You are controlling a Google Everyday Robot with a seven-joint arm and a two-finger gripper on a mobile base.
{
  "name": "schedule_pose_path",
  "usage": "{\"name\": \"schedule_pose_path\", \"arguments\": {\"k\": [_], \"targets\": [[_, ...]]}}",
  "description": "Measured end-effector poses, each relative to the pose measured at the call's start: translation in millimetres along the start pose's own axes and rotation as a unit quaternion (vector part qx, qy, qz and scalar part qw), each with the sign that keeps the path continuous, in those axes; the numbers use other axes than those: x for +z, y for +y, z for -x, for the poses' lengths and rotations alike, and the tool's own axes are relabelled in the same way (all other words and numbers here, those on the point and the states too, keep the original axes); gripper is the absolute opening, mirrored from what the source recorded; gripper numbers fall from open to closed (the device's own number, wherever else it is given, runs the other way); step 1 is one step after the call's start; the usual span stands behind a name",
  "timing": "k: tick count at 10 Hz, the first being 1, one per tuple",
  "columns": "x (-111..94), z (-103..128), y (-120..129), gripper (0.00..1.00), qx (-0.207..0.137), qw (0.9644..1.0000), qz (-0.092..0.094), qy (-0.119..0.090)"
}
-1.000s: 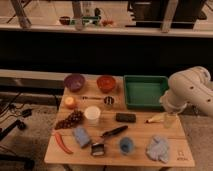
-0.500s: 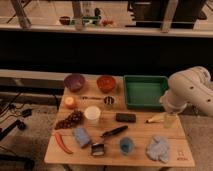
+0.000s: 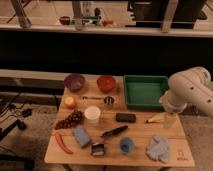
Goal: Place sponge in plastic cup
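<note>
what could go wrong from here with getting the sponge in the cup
The gripper is open above the table at the right, far from the sponge. Reaching across could knock the clear glass beside it. The pale blue cloth could be mistaken for the sponge. The dark tool between sponge and plastic cup could get dragged.
</note>
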Motion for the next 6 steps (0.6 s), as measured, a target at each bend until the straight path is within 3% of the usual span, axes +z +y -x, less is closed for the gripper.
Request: {"name": "schedule_pose_path", "arguments": {"k": [3, 6], "targets": [[-3, 34, 13, 0.8, -0.054, 0.9977, -0.022, -0.033], [-6, 85, 35, 0.8, -0.129, 0.9894, -0.035, -0.057]]}}
